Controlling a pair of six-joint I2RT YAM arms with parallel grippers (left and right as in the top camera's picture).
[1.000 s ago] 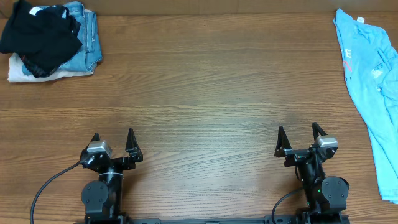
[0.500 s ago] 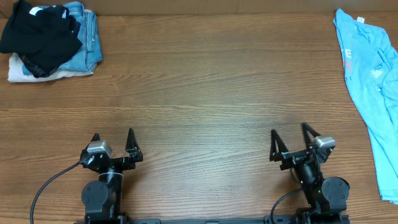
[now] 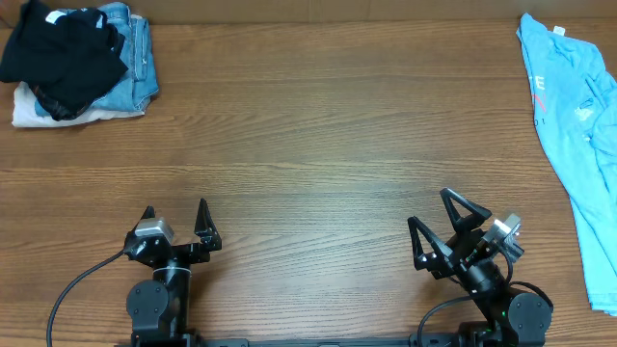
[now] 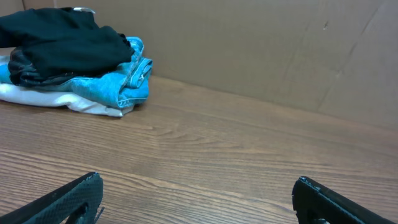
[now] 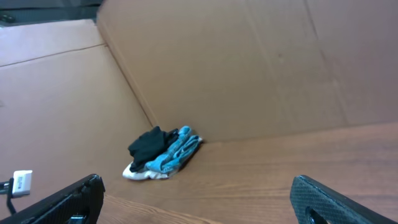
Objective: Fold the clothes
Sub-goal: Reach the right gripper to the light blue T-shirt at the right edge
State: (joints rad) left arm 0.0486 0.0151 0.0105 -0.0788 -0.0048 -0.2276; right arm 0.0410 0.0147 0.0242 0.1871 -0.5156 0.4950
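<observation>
Brown wood-grain table [image 3: 308, 135]: carries everything.
Light sky-blue T-shirt [image 3: 576, 164], red-and-white lettering showing: rumpled, lengthwise along far right edge, partly past overhead frame; unfolded.
Heap of black garment [image 3: 63, 48] over blue denim jeans [image 3: 143, 58]: far left corner, not part of job.
Left hand [image 3: 174, 210], right hand [image 3: 429, 207]: both spread wide, empty, near front edge, well apart from shirt. Right hand angled away from shirt.
Risks: long sideways reach; pinch on one layer bunches fabric when dragged; shirt may slip off table edge; left hand likely short of shirt until it sits central.
</observation>
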